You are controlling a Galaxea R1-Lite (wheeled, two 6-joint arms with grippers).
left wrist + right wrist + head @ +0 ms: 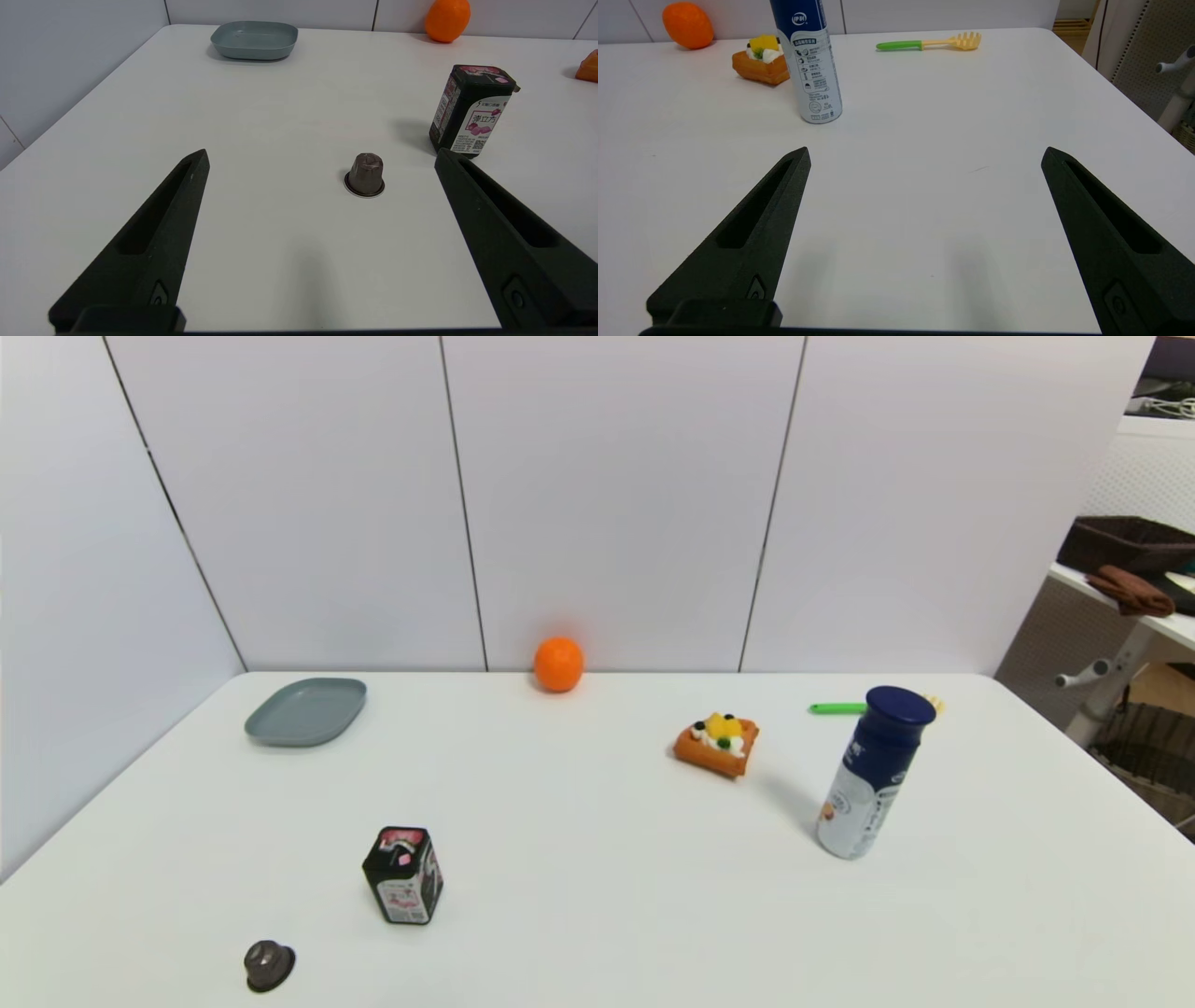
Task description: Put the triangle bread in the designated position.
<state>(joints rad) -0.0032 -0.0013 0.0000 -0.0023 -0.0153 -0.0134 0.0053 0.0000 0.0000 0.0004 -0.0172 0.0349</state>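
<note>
**Nothing lifted yet: bread sits untouched, both arms low and back**

Still at the start, by the look of it. The triangle bread lies flat on the white table, right of centre and toward the back, apart from everything around it. Nearest neighbour is the tall blue-capped bottle, standing upright between the bread and the robot's right side. In the right wrist view the bottle partly hides the bread.

Right gripper: fingers spread wide, holding nothing, low over bare table on the near right, well short of the bottle. Left gripper: fingers also spread wide, empty, facing a small brown capsule and a black carton on the near left. Neither arm shows in the head view.

Judgement: the step in hand is the reach. The right arm is the closer one. It needs to pass beside or over the bottle without knocking it, come down over the wedge and close on its sides. The target spot has no mark that I can see.

Containers: one grey dish at the far left, nothing in it. An orange rests by the back wall; a green-handled pasta fork lies behind the bottle.
</note>
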